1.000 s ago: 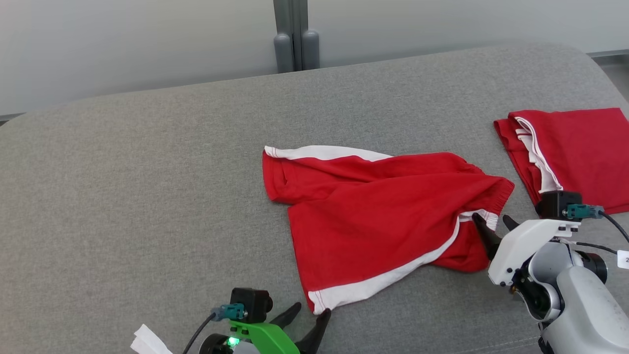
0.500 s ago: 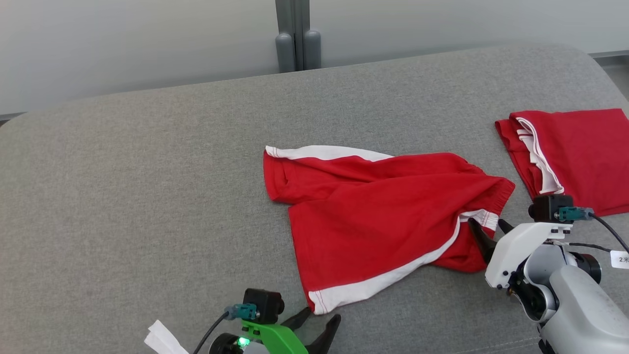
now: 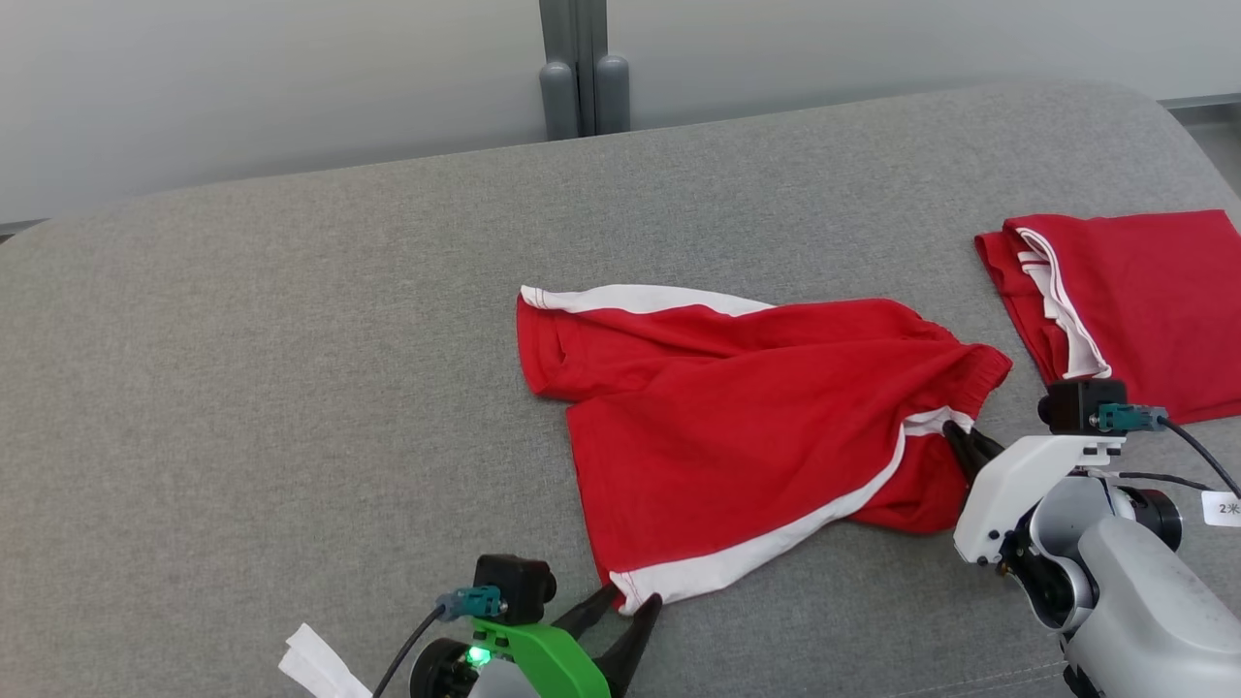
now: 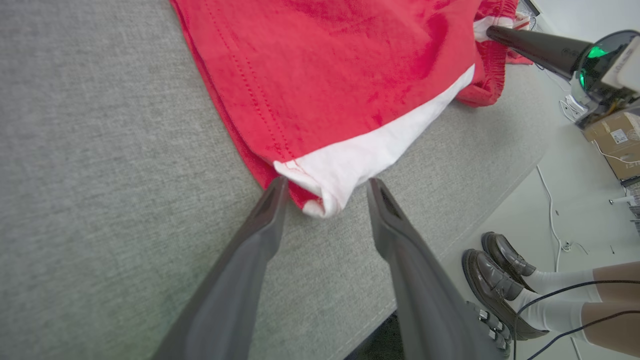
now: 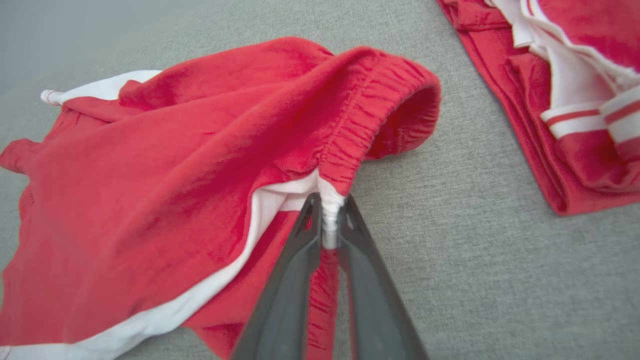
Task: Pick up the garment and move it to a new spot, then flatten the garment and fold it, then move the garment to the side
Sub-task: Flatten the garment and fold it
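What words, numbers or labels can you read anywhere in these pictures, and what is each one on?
"2米", cut off by the picture's edge: on the white cable tag.
Sticker on the cardboard box: print too small to read.
White paper tag at the bottom edge: no writing seen.
Red shorts and folded red garment: no print or brand seen.

Folded red garment [image 3: 1144,310] runs off head view's edge.
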You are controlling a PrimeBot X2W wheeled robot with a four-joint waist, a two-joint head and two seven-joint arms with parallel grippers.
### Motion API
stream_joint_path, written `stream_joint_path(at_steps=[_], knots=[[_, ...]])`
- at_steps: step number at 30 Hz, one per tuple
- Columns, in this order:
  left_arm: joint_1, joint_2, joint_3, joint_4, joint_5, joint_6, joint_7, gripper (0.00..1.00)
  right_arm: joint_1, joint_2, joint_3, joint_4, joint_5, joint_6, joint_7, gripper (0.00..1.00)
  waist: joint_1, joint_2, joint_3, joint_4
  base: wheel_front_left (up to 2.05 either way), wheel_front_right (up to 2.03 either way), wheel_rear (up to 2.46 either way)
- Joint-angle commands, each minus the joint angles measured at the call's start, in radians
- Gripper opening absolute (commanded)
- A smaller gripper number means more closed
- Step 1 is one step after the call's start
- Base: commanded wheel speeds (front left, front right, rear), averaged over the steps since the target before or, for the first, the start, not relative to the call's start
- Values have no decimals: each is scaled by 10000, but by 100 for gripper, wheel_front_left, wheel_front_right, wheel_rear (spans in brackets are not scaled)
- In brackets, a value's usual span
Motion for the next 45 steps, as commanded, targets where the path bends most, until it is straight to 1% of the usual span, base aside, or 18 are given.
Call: stream_joint_path(at_steps=[1,10,13,16,18,20,24,27,31,33,34,35,37,38,40,42,43,45], knots=[[-177,40,-28,45,45,-13,-136,0,-94,-37,63,61,96,-3,-89,0,0,0,-5,7,0,0,0],[-273,-31,-203,395,-206,-13,-99,0,-264,-161,252,69,231,-3,-316,0,0,0,-7,-69,0,0,0],[-273,-69,155,194,-561,-13,-522,0,-304,-261,245,-145,272,-3,-518,0,0,0,2,-85,0,0,0],[-215,-120,565,-443,-1209,-13,-941,0,-280,-353,158,-517,393,-3,-730,0,0,0,6,-49,0,0,0],[-172,-56,840,-1157,-1797,-13,-1193,0,-225,-452,92,-949,507,-3,-838,0,0,0,9,-17,0,0,0],[-216,155,1043,-1945,-2224,-13,-1398,0,-129,-592,38,-1517,668,-3,-856,0,0,0,12,19,0,0,0],[-370,465,1563,-3638,-3097,-13,-1764,0,54,-1091,105,-3129,952,-3,-679,0,0,0,25,47,0,0,0],[-576,681,1945,-4807,-3853,-14,-1818,0,74,-1423,-157,-4456,1232,-3,-624,0,0,0,64,10,0,0,0],[-1212,984,2370,-5593,-4724,-14,-1388,0,-327,-1599,-510,-5841,1634,-1,-284,0,0,0,209,-77,0,0,0],[-1711,992,2619,-5733,-5208,-10,-1130,0,-669,-1752,-580,-6273,1738,-3,25,0,0,0,358,-131,0,0,0],[-2040,1149,2712,-5677,-5104,44,-993,0,-860,-1807,-556,-6366,1739,-3,153,0,0,0,432,-155,0,0,0],[-2480,1332,2805,-5563,-4955,107,-831,0,-1147,-1790,-496,-6391,1820,-3,326,0,0,0,558,-198,0,0,0],[-3232,1442,3009,-5235,-4872,283,-637,0,-1832,-1673,-276,-6267,1987,-3,594,0,0,0,883,-324,0,0,0],[-3604,1487,3109,-5013,-4879,312,-559,0,-2151,-1625,-171,-6106,2055,-3,670,0,0,0,1035,-380,0,0,0],[-4568,1764,3329,-4426,-4568,420,-451,0,-3046,-1563,222,-5646,1910,-3,778,0,0,0,1481,-552,0,0,0],[-5535,1855,3455,-3790,-4358,452,-374,0,-4058,-1358,707,-5017,1775,-3,705,0,0,0,2003,-741,0,0,0],[-6091,2064,3537,-3382,-4063,474,-388,0,-4632,-1241,967,-4627,1655,-1,619,0,0,0,2312,-865,0,0,0],[-7080,2232,3652,-2681,-3764,413,-511,0,-5729,-967,1339,-3802,1436,-3,226,0,0,0,2821,-1055,0,0,0]])
